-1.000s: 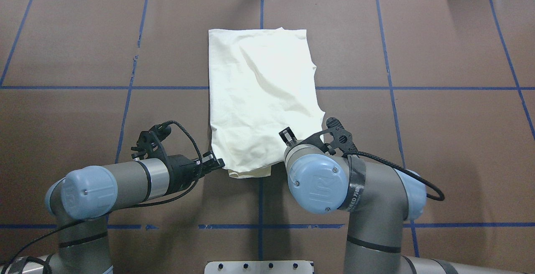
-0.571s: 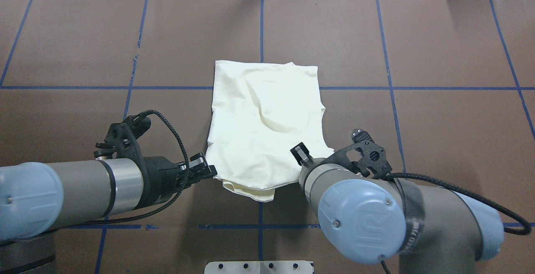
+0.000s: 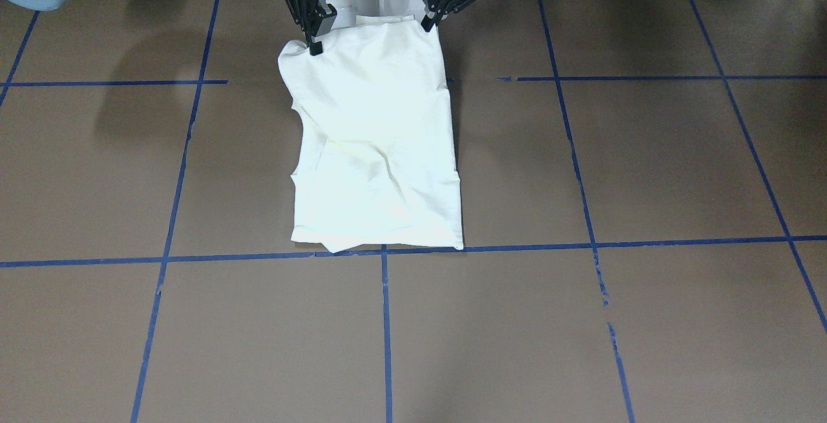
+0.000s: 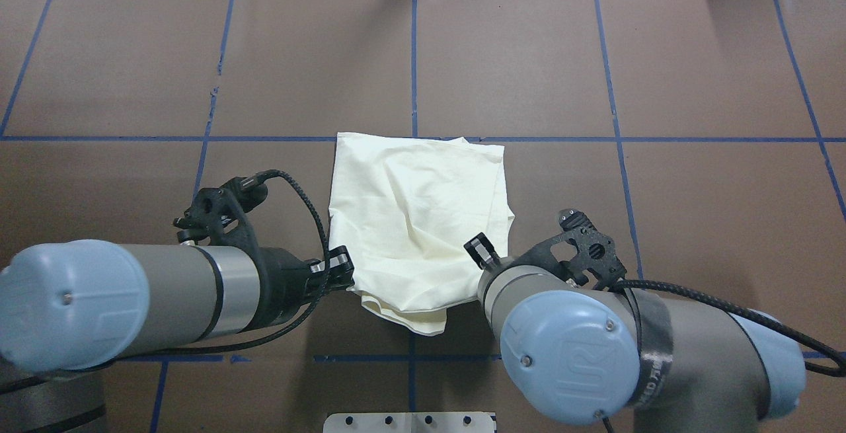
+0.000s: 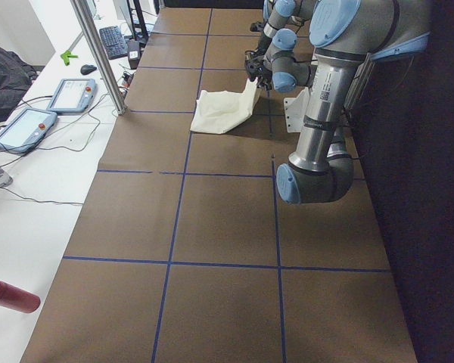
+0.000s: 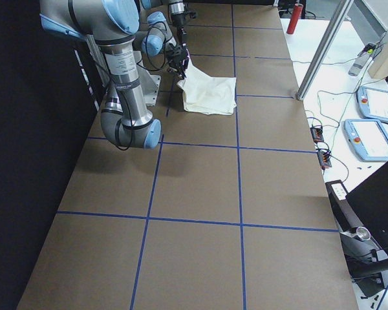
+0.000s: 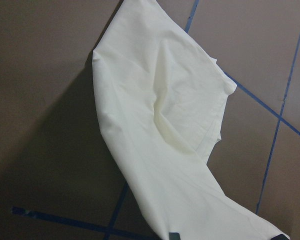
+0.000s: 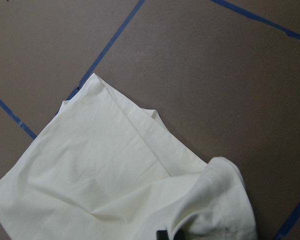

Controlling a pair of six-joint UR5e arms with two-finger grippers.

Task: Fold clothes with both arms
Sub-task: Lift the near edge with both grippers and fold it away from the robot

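Shirt (image 3: 375, 145) at tabletop (image 3: 646, 165) centre, near edge raised, far hem lying flat. Left end effector (image 3: 428, 22) and right end effector (image 3: 314, 45) each pinch a near corner. Best done by carrying both corners level and evenly taut, so the fold lands square.

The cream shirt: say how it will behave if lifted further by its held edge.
The shirt is probably floppy: it sags and creases between the left gripper and right gripper. Likely light, since pinched corners carry its raised edge. It should drag, not roll.

Overhead and front-facing cameras look down from opposite sides, sharing the shirt (image 4: 416, 221).
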